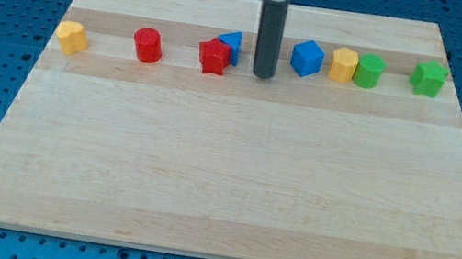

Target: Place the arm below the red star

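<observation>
The red star (214, 57) lies on the wooden board (233, 176) near the view's top, left of centre. A blue triangle (230, 45) touches its upper right side. My tip (263, 76) rests on the board just to the right of the red star and the blue triangle, level with the star's lower edge. The rod rises straight up to the view's top.
In the same row, from the view's left: a yellow block (71, 36), a red cylinder (148, 45), then right of my tip a blue cube (307, 58), a yellow block (343, 65), a green cylinder (369, 71) and a green star (429, 78).
</observation>
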Controlling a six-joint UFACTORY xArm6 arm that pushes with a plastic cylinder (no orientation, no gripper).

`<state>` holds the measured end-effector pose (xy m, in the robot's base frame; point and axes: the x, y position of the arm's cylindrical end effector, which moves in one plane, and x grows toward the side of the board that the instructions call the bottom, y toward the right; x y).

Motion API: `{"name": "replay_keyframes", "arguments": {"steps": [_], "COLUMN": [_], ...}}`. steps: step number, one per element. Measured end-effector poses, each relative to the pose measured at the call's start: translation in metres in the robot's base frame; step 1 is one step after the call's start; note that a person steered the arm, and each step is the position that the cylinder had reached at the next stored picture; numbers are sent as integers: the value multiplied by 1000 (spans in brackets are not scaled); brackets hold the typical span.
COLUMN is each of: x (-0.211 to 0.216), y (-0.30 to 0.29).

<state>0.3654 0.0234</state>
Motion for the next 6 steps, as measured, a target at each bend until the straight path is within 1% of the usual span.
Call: {"name": "replay_keyframes", "arguments": {"steps": [1,2,4,5,6], "x": [21,26,29,29,29], "y": [1,-25,-87,-107,-112]}}
